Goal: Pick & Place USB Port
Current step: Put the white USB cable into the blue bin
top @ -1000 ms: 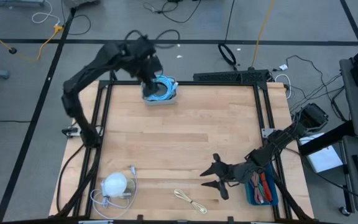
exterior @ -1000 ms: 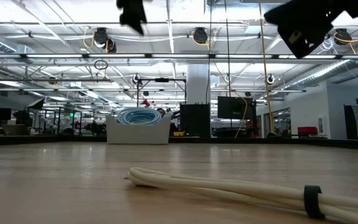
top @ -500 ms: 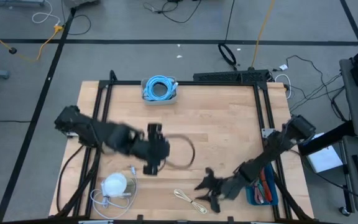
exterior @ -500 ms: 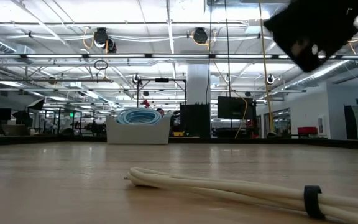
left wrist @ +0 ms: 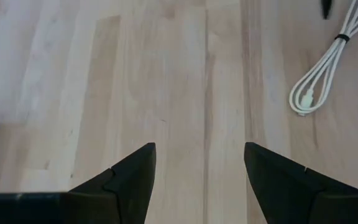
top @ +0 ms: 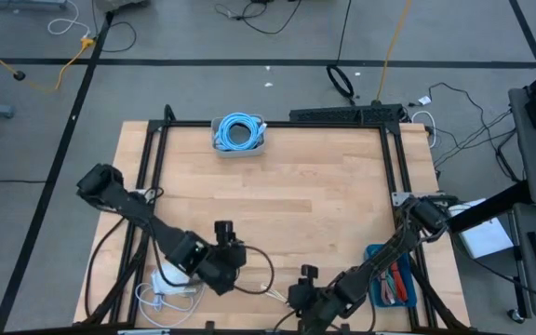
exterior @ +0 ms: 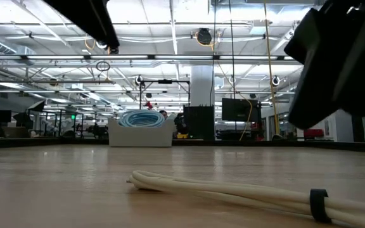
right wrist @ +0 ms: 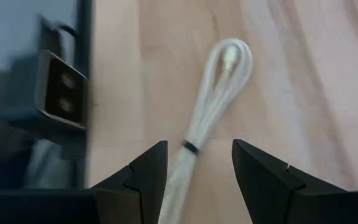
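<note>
Fingers of both grippers, left (left wrist: 199, 180) and right (right wrist: 197, 174), spread, grasping nothing, near one white cable (right wrist: 213, 106)

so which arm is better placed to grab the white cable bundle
Right, probably. The right gripper hangs directly over the white cable bundle, fingers open astride it. The left gripper sees it off to one side.

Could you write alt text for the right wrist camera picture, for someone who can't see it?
The right gripper, fingers open, is above a bundled white cable with a dark tie, lying on the wooden table. Beside it runs the table's dark edge rail.
</note>
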